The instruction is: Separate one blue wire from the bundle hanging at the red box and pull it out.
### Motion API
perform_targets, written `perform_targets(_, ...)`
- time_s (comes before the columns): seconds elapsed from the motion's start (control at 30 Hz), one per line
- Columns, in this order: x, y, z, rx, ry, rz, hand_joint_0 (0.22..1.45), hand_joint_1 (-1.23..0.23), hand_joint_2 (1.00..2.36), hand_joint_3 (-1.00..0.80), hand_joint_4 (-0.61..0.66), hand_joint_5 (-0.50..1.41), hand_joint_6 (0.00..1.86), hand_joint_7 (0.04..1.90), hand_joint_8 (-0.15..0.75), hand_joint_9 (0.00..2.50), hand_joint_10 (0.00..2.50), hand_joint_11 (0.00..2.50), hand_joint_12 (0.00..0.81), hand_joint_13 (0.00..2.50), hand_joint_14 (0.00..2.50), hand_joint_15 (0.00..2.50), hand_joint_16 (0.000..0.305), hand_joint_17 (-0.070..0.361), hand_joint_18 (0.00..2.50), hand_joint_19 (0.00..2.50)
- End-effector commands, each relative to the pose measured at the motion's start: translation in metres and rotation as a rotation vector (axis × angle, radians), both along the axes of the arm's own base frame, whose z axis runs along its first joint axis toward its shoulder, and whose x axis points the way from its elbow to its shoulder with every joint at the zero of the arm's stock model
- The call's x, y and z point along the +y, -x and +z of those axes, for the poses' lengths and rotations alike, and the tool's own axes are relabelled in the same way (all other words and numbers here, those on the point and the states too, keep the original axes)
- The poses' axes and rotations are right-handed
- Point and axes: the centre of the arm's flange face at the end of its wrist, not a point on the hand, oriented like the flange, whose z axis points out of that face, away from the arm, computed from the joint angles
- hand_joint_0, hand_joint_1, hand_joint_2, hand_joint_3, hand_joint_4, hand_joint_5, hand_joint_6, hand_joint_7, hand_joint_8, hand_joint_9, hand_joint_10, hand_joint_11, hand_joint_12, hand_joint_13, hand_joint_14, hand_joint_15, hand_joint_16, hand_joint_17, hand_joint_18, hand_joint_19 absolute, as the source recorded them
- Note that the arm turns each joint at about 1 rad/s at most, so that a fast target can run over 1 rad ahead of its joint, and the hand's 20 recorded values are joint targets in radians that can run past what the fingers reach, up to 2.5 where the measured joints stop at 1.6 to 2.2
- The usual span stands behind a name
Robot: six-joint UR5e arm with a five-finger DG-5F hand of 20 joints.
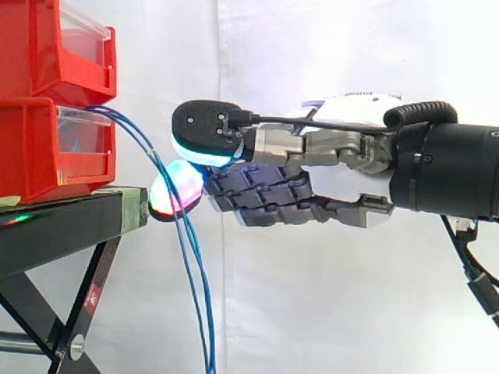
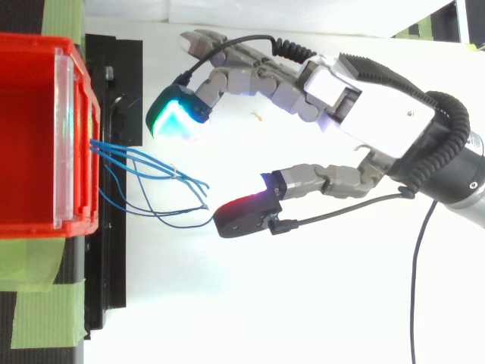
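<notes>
Side view: the red box (image 1: 47, 144) sits on the black stand (image 1: 62, 222) at the left, and the bundle of blue wires (image 1: 191, 265) leaves its front lip, arcs right and hangs straight down past the stand's edge, so the strands are free in open air where they can be reached. The hand (image 1: 312, 148) comes in level from the right, its dark upper pad (image 1: 204, 128) above the arc and a glowing lower pad (image 1: 178, 191) right at the hanging strands; whether that pad touches them I cannot tell. Top view: the wires (image 2: 144, 163) fan out from the box (image 2: 30, 136) toward the right, spreading enough that single strands stand apart. The hand (image 2: 371, 106) is spread wide, with a cyan pad (image 2: 176, 117) on the far side of the fan and a red-lit pad (image 2: 242, 216) just beside the nearest loop. Nothing is pinched yet; the fingers probably bracket the bundle to pick off that outermost strand.
</notes>
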Motion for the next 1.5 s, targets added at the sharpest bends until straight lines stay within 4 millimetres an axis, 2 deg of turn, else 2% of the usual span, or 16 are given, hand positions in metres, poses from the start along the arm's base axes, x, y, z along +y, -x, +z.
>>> perform_targets(0.0,0.001,-0.001,-0.002,0.001,0.002,0.001,0.54,-0.63,1.0,-0.5,0.25,-0.19,0.5,1.0,0.232,0.05,0.0,0.03,0.315,0.0,0.0,0.1,0.057,0.128,0.0,0.06)
perform_targets(0.33,0.002,-0.003,0.0,-0.018,0.0,0.002,0.56,-0.66,1.0,-0.5,0.24,-0.17,0.5,1.07,0.235,0.1,0.0,0.08,0.313,0.0,0.0,0.1,0.056,0.126,0.0,0.06)
perform_targets(0.6,0.01,-0.013,-0.019,-0.056,-0.036,0.018,0.55,-0.65,1.0,-0.5,0.25,-0.17,0.5,1.07,0.235,0.1,0.0,0.08,0.315,0.0,0.0,0.1,0.056,0.126,0.0,0.07)
perform_targets(0.97,0.011,-0.016,-0.015,-0.081,-0.058,0.022,0.55,-0.64,1.0,-0.5,0.25,-0.17,0.5,1.08,0.237,0.11,0.0,0.09,0.317,0.0,0.0,0.1,0.056,0.126,0.0,0.08)
perform_targets(1.47,0.015,-0.02,-0.011,-0.095,-0.072,0.035,0.6,-0.7,1.0,-0.5,0.22,-0.15,0.5,1.24,0.253,0.22,0.0,0.12,0.324,0.0,0.0,0.08,0.056,0.126,0.0,0.08)
